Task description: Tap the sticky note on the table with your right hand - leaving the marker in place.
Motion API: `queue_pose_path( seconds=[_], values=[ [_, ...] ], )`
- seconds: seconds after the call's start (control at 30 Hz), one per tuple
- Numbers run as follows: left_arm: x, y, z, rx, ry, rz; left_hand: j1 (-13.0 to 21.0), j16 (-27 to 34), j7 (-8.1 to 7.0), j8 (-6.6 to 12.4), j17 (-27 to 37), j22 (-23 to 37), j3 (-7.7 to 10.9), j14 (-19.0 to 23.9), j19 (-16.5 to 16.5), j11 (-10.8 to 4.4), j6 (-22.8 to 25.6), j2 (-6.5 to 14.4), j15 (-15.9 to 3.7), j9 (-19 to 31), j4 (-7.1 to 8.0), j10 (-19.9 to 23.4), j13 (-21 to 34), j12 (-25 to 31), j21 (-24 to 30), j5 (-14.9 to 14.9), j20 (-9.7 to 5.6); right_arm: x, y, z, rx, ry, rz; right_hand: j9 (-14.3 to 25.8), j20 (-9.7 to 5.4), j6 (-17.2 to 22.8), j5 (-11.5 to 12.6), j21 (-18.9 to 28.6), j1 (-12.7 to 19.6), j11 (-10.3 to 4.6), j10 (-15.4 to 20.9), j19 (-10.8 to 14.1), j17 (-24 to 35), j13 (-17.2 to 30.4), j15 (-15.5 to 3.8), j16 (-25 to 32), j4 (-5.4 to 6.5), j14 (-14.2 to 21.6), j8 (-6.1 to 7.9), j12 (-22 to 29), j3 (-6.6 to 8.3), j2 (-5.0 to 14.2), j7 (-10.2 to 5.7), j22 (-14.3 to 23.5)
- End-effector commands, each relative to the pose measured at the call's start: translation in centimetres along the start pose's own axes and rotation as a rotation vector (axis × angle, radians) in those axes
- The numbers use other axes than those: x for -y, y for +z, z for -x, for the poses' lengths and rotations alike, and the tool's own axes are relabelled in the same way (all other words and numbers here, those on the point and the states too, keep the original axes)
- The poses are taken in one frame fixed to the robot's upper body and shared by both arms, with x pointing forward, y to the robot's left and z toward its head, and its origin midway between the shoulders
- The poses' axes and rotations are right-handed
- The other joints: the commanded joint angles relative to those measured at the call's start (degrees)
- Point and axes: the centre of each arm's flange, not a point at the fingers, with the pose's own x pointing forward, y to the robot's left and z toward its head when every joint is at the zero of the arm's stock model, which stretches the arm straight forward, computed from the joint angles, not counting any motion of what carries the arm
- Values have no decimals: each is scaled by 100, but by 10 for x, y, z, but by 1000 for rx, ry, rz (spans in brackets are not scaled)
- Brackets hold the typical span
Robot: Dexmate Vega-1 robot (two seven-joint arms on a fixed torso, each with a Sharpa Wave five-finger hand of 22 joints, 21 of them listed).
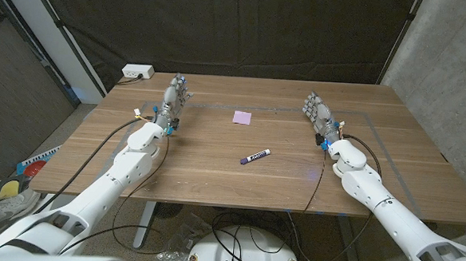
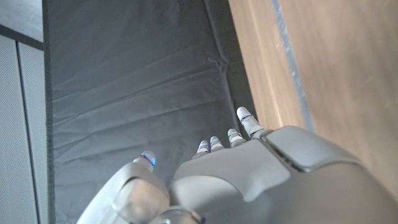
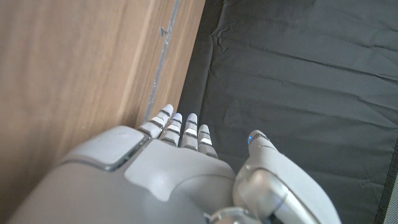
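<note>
Sticky note [image 1: 242, 117]: small square of pale purple paper, flat on the tabletop [image 1: 215, 157], mid-width and toward the far edge. Nothing touches it.

Marker [image 1: 255, 156]: short cylinder, white body with a purple cap, lying at a slant nearer the front edge than the note and slightly to its right, well apart from it.

Right hand [image 1: 316, 112]: upright near the far right corner, fingers extended and close together, thumb apart, holding nothing. Well apart from the sticky note. In the right wrist view its glossy grey-white shell [image 3: 180, 174] sits beside wood grain.

Left hand [image 1: 173, 97]: upright toward the far left corner, fingers spread open, empty.

Tabletop: warm brown wood, rectangular, with a faint taped outline. A white power strip [image 1: 138, 72] sits at the far left corner. Wrinkled black cloth backdrop [image 1: 246, 27] hangs behind. Cables [image 1: 236, 226] lie on the floor below.
</note>
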Motion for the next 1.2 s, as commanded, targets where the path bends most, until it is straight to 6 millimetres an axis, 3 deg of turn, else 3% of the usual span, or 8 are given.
queue_pose_path(
  seconds=[0.03, 0.27, 0.57, 0.8, 1.2],
  values=[
    [-18, -21, -2, -30, -96, 0, 33, 26, -20, 40, 30, 7, 38, -1385, -1360, -37, -1444, 519, -434, 28, -14, -1273, 25, 34, 26, 36, -369, -34, 26, 16, 78, -33, 58, 13, 7, 4, 37, 35, 44, -4, 57, 38, 25, 10, 64, 28, -8, -4, 20, 32, 37, 4, 47, 29],
    [-10, -14, -7, -22, -91, -19, 32, 28, -24, 43, 30, 8, 36, -1383, -1350, -25, -1442, 515, -422, 28, -16, -1268, 25, 38, 22, 37, -366, -32, 35, 4, 94, -8, 117, 13, 5, 15, 41, 30, 64, 14, 57, 36, 19, 9, 63, 24, -25, -11, 25, 31, 56, 17, 40, 30],
    [-2, -12, -9, -23, -86, -24, 34, 35, -25, 54, 29, 8, 34, -1366, -1346, 13, -1417, 508, -387, 29, -19, -1271, 25, 38, 12, 38, -357, -39, 46, 3, 63, -25, 212, 12, -48, 115, 37, 46, 159, 97, 162, 111, 15, 6, 53, 44, -72, 33, 58, 67, 154, 130, 0, 29],
    [-4, -8, 0, -17, -79, -33, 38, 47, -25, 77, 29, 7, 34, -1330, -1322, 60, -1356, 503, -363, 30, -23, -1241, 26, 50, 11, 39, -335, -58, 54, 3, 53, -23, 340, 11, -38, 445, -21, 112, 426, 144, 427, 329, 6, 2, 45, 91, -230, 287, 143, 142, 377, 198, -11, 28],
    [-12, -5, 15, -13, -55, -33, 54, 52, -30, 85, 27, 5, 39, -1294, -1286, 84, -1306, 501, -332, 32, -33, -1199, 27, 64, 4, 42, -316, -82, 66, -5, 66, 25, 518, 12, -40, 598, -61, 139, 604, 111, 560, 427, 4, -1, 20, 99, -343, 429, 154, 166, 517, 206, -59, 27]
  ],
)
